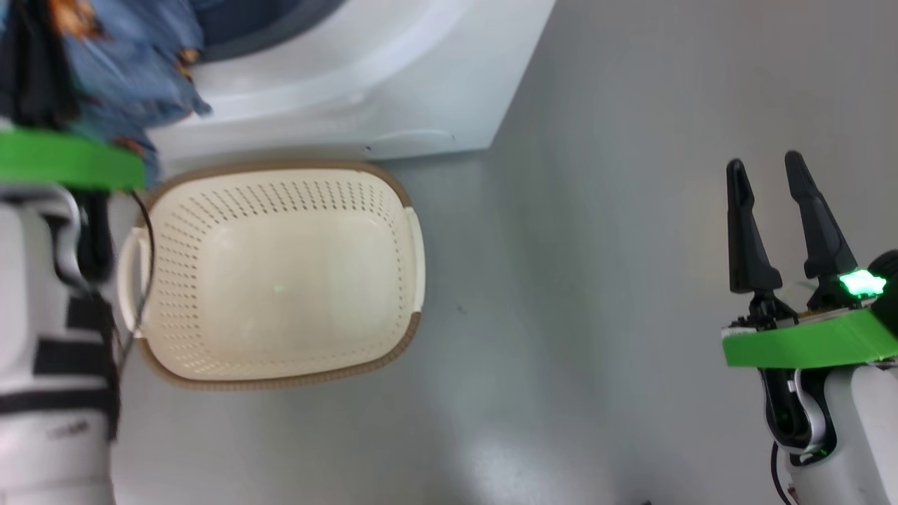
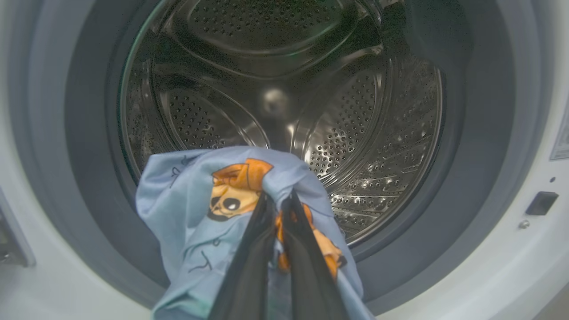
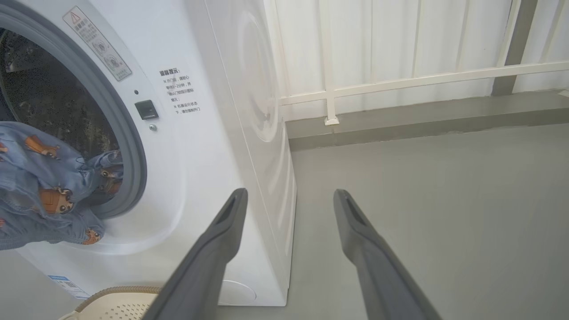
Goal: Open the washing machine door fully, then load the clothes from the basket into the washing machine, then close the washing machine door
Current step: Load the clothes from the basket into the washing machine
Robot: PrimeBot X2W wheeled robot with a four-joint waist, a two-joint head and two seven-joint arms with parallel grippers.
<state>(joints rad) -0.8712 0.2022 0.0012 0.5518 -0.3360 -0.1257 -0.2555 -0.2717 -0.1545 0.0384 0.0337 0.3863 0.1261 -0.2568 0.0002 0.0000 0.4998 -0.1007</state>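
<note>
L gripper point(image 2: 278, 200) clamped on clothes point(image 2: 191, 209), held at washing machine point(image 3: 200, 155) mouth, near side of drum point(image 2: 355, 133), prob. pulling them out. Basket point(image 1: 280, 280) on floor in front, bare inside. R gripper point(image 1: 763, 161) jaws wide, holding nothing, parked far right.

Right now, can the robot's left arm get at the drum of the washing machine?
Probably yes. The left gripper, shut on the clothes, points straight at the drum, and nothing stands between them.
</note>
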